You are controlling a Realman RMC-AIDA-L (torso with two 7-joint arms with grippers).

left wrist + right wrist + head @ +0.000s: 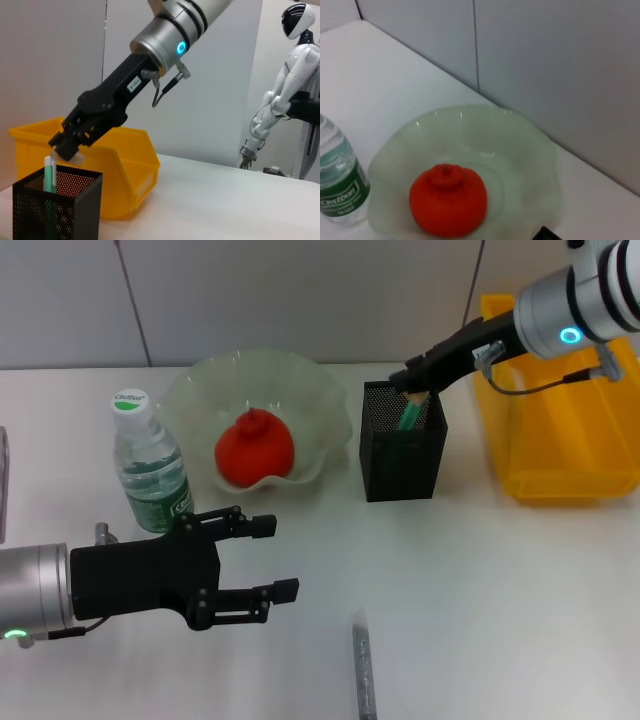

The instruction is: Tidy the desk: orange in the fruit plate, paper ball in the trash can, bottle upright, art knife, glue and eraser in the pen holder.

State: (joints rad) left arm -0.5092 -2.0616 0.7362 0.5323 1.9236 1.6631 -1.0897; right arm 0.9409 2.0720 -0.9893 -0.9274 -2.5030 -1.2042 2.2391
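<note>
R gripper [413, 381] hangs over the pen holder [402, 455], fingers together, art knife [409, 415] upright inside; L gripper [280, 558] spread apart near upright bottle [149, 466]; orange [254, 449] in fruit plate [320, 405].

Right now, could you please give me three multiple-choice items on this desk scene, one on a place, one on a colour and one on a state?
1. Where is the orange?
A. in the trash can
B. in the fruit plate
C. on the bare table

2. What colour is the trash can?
A. yellow
B. black
C. pale green

3. How does the bottle stand?
A. lying on its side
B. upside down
C. upright

Answers:
1. B: the orange sits inside the scalloped plate.
2. A: the bin beside the pen holder is bright yellow.
3. C: its cap points up.

The right gripper is over the pen holder, where the art knife stands; the left gripper hovers open near the bottle.
</note>
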